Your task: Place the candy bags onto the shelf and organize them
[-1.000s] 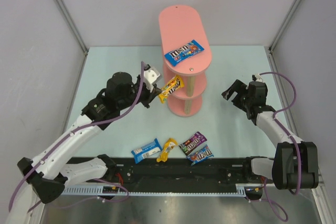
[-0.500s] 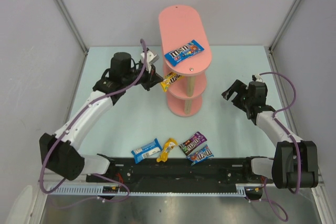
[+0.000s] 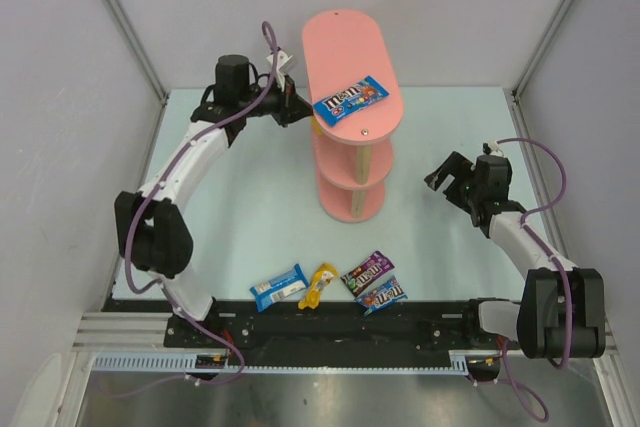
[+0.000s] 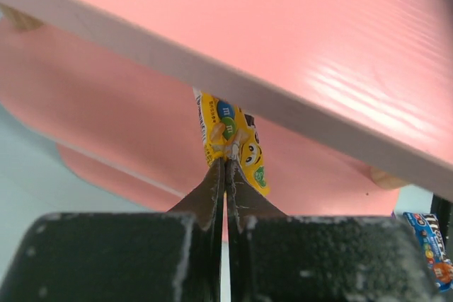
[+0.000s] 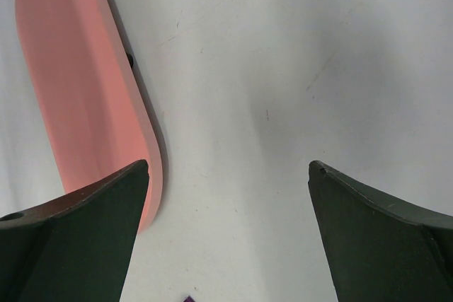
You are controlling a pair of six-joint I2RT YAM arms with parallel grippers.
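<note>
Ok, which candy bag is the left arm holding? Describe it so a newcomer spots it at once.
Find the tall pink three-tier shelf mid-table. At its left side, just under the top board, the left gripper is shut on a glossy yellow M&M's packet. It alone is gripped, not lying flat.

- The yellow packet (image 4: pixel 230 132) — its upper end is hidden behind the shelf's top board (image 4: pixel 283 83) in the left wrist view.
- The blue packet (image 4: pixel 428 245) is cut off by that view's right edge.
- The purple scrap (image 5: pixel 189 299) at the right wrist view's bottom edge — too little shows to identify it.
</note>
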